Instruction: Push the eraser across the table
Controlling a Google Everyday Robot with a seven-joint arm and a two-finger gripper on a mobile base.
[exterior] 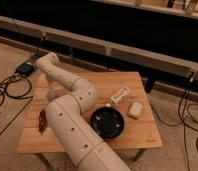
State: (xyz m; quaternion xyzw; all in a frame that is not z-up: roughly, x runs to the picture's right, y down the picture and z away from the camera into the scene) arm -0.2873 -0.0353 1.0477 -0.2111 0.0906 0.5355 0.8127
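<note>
Progress looks near zero, judging from this single view. End effector appears to be the pale tip low over the left part of the bench, tucked under the arm's far link. The arm hides most of it, so I cannot tell if it is clenched or released, and nothing shows it grasping anything.

Eraser: no small flat black block can be picked out anywhere on the bench top. It is probably hidden behind the arm near the end effector, but that is a guess. Contact with the eraser can't be confirmed, nor the push direction.

Other things, relative to the end effector:
- Round black dish: well off to its right and nearer the camera, just beside the arm's thick lower link.
- Long white box: to its right at about the same depth, lying at a slant.
- Off-white rounded block: further right again, just beside the box and apart from the dish.
- Thin reddish-brown thing: nearer the camera than the end effector, close to the bench's left edge.
- Black box with cables: on the floor beyond and to the left, off the bench.

Judgement: approach or earliest contact phase, with the whole push across the bench left to do. Risk: a sweep to the right would meet the dish or the box
</note>
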